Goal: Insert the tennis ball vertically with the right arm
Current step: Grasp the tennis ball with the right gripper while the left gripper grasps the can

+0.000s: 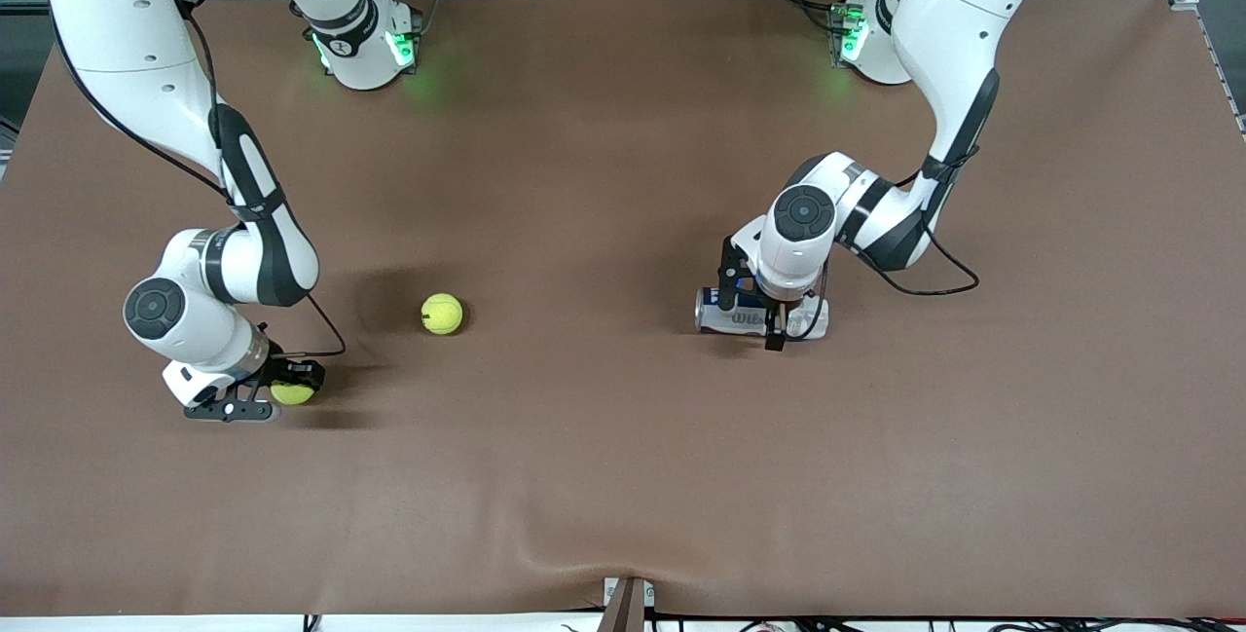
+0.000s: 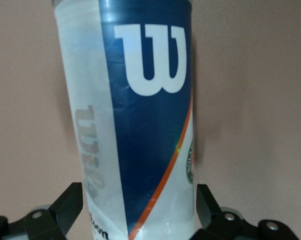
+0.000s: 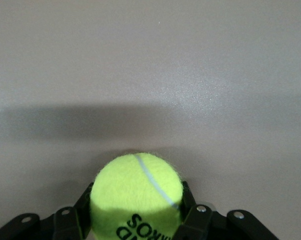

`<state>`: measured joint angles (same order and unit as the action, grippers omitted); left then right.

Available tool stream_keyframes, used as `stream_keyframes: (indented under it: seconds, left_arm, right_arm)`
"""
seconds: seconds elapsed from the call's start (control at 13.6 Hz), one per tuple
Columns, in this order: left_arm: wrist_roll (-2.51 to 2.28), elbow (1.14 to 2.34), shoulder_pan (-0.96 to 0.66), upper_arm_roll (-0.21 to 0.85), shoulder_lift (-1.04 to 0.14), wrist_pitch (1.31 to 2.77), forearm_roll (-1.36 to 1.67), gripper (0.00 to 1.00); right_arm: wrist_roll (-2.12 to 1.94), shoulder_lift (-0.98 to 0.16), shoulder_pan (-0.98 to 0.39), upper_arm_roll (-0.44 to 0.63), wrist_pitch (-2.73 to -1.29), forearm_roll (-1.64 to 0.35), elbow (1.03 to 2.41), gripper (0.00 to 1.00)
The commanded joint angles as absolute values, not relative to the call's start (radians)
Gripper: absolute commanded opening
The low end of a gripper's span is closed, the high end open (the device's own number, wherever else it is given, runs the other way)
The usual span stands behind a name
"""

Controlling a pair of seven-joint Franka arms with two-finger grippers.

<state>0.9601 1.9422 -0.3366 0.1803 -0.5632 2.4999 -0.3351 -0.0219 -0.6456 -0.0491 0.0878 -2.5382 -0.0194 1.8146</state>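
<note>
Right gripper (image 1: 282, 398), lower left of the frame, has its jaws clenched on a fuzzy tennis ball (image 1: 292, 392). Left gripper (image 1: 754, 311) straddles the lying plastic can (image 1: 808, 320), jaws released; second ball (image 1: 442, 314) sits loose on the brown surface (image 1: 623, 476).

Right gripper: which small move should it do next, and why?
Probably lift straight up. The right gripper has its jaws shut on a tennis ball low at the brown table, while the left gripper straddles the lying can.
</note>
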Motion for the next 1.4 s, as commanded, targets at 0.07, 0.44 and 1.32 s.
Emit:
stream_keyframes:
  seconds: [0.07,0.44,1.32]
  left_arm:
    - [0.954,1.954,-0.328,0.184,-0.572,2.54,-0.354,1.0]
    - [0.965,1.95,-0.333,0.184,-0.583,2.559,-0.354,0.64]
    - [1.08,1.829,-0.058,0.46,-0.5,2.462,0.023,0.64]
  right_arm:
    - [0.041,-0.646,-0.069,0.083,-2.508,-0.031,1.763,0.0]
    - [0.156,-0.582,-0.104,0.083,-2.329,-0.031,1.692,0.0]
    - [0.337,-0.495,-0.186,0.081,-1.976,-0.034,1.474,0.0]
